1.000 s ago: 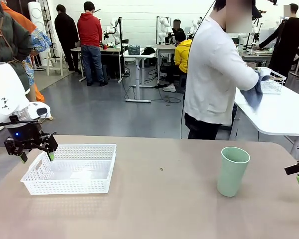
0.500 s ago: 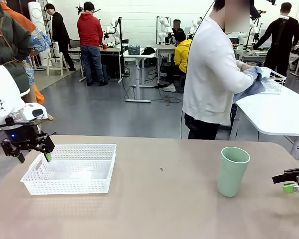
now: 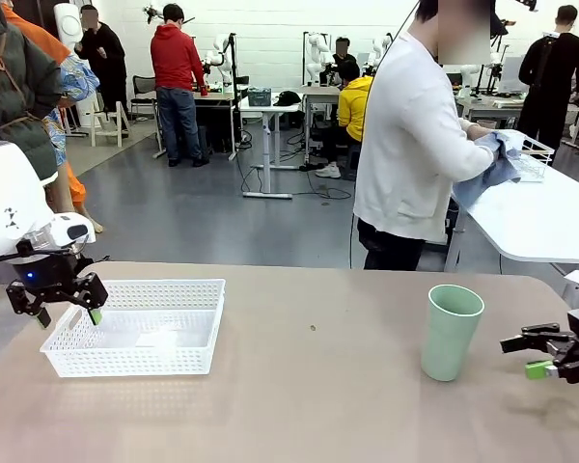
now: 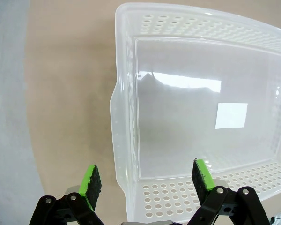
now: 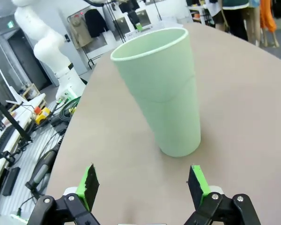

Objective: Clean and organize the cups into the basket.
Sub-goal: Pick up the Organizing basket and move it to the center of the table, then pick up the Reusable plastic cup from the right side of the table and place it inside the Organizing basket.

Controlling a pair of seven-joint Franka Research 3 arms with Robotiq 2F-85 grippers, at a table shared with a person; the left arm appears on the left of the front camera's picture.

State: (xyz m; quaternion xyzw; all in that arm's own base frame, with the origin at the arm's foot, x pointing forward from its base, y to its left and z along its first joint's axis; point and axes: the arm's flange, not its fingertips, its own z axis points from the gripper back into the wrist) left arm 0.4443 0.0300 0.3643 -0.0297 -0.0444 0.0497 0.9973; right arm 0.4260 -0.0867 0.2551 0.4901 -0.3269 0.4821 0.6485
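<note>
Okay, mint cup [image 3: 451, 331] first: I see it upright on the tan table [image 3: 309, 415], right of the middle, mouth up. On my right wrist feed the same cup [image 5: 161, 91] stands ahead of the fingers, apart from them, its base on the tabletop.

The basket [image 3: 130, 362] sits flat on the left part of the table, well apart from the cup. On the left wrist feed I look down into the basket [image 4: 126, 117]: lattice walls, smooth floor, a white square label [image 4: 231, 116] on the floor.

Right gripper [image 3: 521, 355] is low over the table, just beside the cup on its right and not touching it. Its jaws are spread wide with nothing between them; the right wrist feed shows the gripper [image 5: 143, 182] the same way.

Left gripper [image 3: 69, 314] hangs over the basket's left end, jaws spread. On its own feed the gripper [image 4: 146, 177] straddles the end wall, one green pad over the table, the other over the basket. I cannot tell if it touches the rim.

At the far side a person [image 3: 415, 145] in a white top faces a white side table [image 3: 540, 227] and holds a blue cloth [image 3: 492, 166] near a wire rack [image 3: 533, 159].
</note>
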